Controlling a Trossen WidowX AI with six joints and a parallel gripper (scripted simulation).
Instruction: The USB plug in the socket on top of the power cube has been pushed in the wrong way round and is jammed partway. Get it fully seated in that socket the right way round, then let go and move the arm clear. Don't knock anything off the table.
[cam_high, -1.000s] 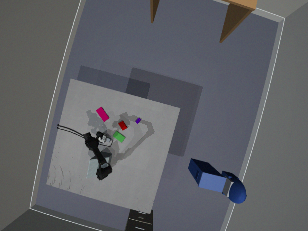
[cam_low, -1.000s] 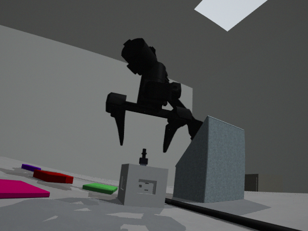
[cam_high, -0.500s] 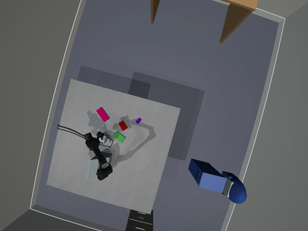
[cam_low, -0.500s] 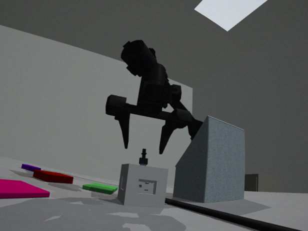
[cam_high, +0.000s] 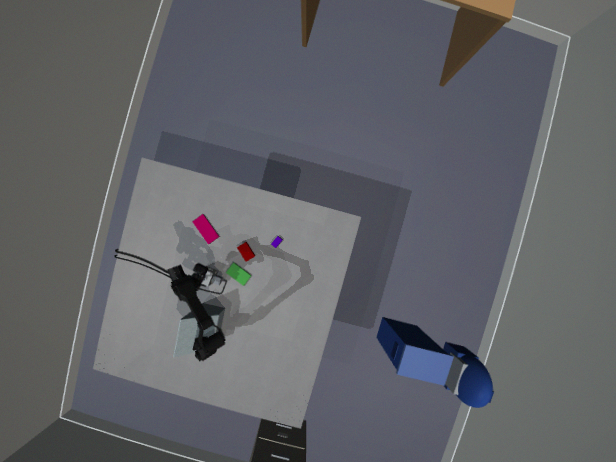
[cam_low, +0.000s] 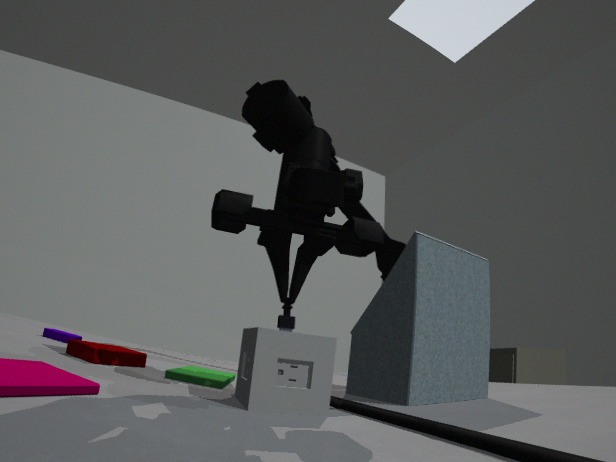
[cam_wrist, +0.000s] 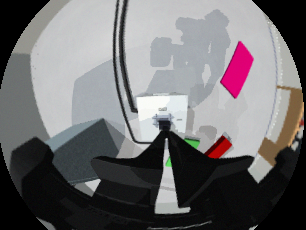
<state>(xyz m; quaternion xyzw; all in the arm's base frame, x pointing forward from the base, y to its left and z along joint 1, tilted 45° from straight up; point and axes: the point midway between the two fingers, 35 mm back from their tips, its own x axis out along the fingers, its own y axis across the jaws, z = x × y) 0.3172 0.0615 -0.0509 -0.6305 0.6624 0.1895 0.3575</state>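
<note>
The gripper (cam_high: 209, 279) (cam_low: 287, 301) (cam_wrist: 165, 134) grasps the upright USB plug (cam_low: 286, 322) (cam_wrist: 164, 125) by its top, the plug partway in the power cube's (cam_high: 217, 286) (cam_low: 295, 347) (cam_wrist: 147, 107) top socket.

One power cube (cam_low: 290, 372) (cam_wrist: 145, 107), one USB plug (cam_low: 286, 322) (cam_wrist: 164, 125), four flat blocks: magenta (cam_high: 206, 229) (cam_low: 45, 378) (cam_wrist: 237, 70), red (cam_high: 246, 251) (cam_low: 106, 353) (cam_wrist: 219, 148), green (cam_high: 239, 274) (cam_low: 200, 376) (cam_wrist: 192, 144), purple (cam_high: 277, 242) (cam_low: 62, 335); one arm (cam_high: 200, 310) (cam_low: 310, 150), one slope-topped block (cam_high: 186, 336) (cam_low: 450, 320) (cam_wrist: 92, 147).

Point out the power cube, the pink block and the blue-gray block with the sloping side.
Power cube (cam_low: 295, 400) (cam_wrist: 145, 117): exterior, front face; wrist, top face.
Pink block (cam_high: 205, 229) (cam_low: 40, 377) (cam_wrist: 237, 70): top, exterior, wrist; top face.
Blue-gray block (cam_low: 450, 320): exterior, broad side.
</note>
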